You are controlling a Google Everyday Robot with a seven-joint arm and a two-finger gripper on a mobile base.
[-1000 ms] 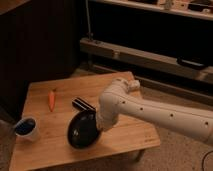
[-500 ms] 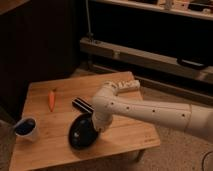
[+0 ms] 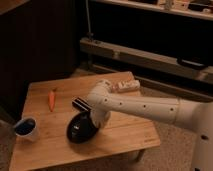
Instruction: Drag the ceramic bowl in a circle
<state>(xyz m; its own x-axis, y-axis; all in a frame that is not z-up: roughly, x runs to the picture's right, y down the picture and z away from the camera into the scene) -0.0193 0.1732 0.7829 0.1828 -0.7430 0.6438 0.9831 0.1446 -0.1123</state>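
The ceramic bowl, black, wide and glossy, sits tilted near the front middle of the wooden table. My gripper comes down from the white arm at the bowl's right rim, and the wrist hides that side of the bowl. It holds the rim.
A black ribbed block lies just behind the bowl, against the arm. An orange carrot lies at the back left. A small white cup with blue inside stands at the front left corner. A pale object lies at the table's far edge.
The arm's bend has swung left and lower over the table. The bowl has stayed almost in the same spot, shifting only slightly.
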